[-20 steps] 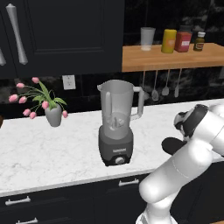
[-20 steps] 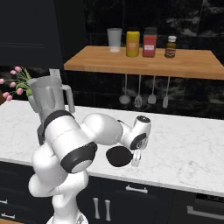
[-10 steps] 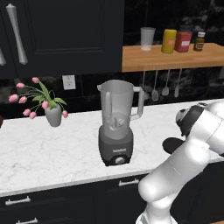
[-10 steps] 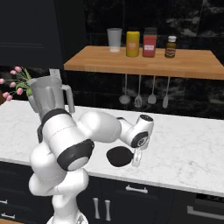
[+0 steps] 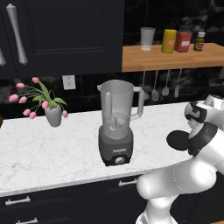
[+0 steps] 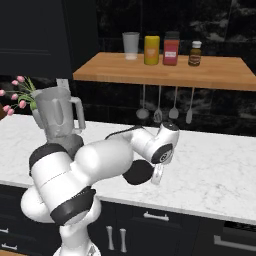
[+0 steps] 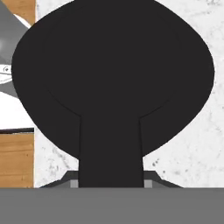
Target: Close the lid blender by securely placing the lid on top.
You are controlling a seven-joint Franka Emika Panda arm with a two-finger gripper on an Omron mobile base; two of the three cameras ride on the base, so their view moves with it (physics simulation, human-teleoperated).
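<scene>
The flat round black lid (image 7: 113,74) is clamped by its short tab in the gripper (image 7: 111,183), disc toward 12 o'clock in the hand view, tab running down to 6. In the left base view the lid (image 5: 178,140) hangs over the white marble desk (image 5: 52,153), at 3 o'clock from the tall translucent grey blender (image 5: 117,124), well apart. The jar mouth is uncovered. A vase of pink flowers (image 5: 48,107) stands at the blender's 9 o'clock.
</scene>
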